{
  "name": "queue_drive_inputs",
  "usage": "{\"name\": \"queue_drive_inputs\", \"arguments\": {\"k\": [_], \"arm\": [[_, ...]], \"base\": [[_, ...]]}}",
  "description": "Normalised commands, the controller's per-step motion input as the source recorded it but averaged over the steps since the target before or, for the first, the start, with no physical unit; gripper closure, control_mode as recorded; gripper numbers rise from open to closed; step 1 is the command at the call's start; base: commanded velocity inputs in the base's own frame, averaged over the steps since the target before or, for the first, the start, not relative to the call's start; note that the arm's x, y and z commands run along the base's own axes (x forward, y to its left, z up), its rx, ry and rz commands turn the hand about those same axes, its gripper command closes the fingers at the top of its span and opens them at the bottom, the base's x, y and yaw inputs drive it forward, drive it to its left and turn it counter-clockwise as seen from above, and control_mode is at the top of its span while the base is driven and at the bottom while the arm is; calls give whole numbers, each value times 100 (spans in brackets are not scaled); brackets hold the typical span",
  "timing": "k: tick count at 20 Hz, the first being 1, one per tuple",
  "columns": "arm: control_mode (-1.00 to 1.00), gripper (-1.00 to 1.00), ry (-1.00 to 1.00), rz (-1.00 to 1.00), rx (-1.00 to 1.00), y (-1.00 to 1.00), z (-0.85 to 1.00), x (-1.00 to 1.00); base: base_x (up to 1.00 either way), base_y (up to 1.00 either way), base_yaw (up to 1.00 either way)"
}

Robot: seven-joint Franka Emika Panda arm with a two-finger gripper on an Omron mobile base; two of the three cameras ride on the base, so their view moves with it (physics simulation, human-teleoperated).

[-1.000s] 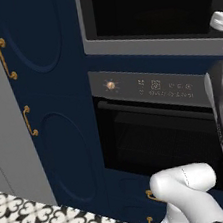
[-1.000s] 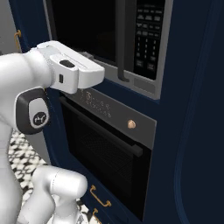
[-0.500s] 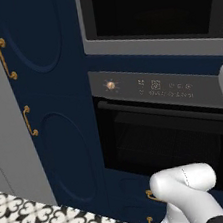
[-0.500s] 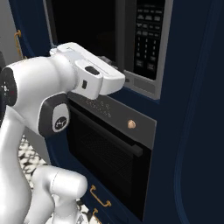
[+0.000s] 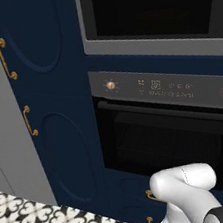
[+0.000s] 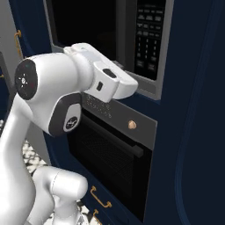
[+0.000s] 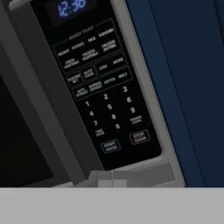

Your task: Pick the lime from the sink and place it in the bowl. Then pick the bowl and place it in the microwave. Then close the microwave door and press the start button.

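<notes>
Silver-grey microwave (image 7: 65, 109) facing claw

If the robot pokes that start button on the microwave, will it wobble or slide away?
Probably not. The start button looks like a flat printed pad flush with the dark keypad, so it should barely give. The microwave sits built into blue cabinetry, so it likely won't shift.

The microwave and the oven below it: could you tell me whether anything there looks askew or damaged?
Nothing stands out. The microwave sits square, its keypad intact and clock lit, and the oven below is shut.
</notes>
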Motion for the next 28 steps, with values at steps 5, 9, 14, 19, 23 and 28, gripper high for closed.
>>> {"name": "queue_drive_inputs", "arguments": {"k": [5,9,14,19,23,28], "arm": [[-100,100,3,0,6,0,-4,6],[-100,100,0,0,5,-6,0,14],[-100,100,0,1,6,-16,0,39],[-100,100,0,1,3,-27,0,25],[-100,100,0,1,5,-8,-4,14],[-100,100,0,0,5,-1,-12,22]], "base": [[0,0,0],[0,0,0],[0,0,0],[0,0,0],[0,0,0],[0,0,0]]}}
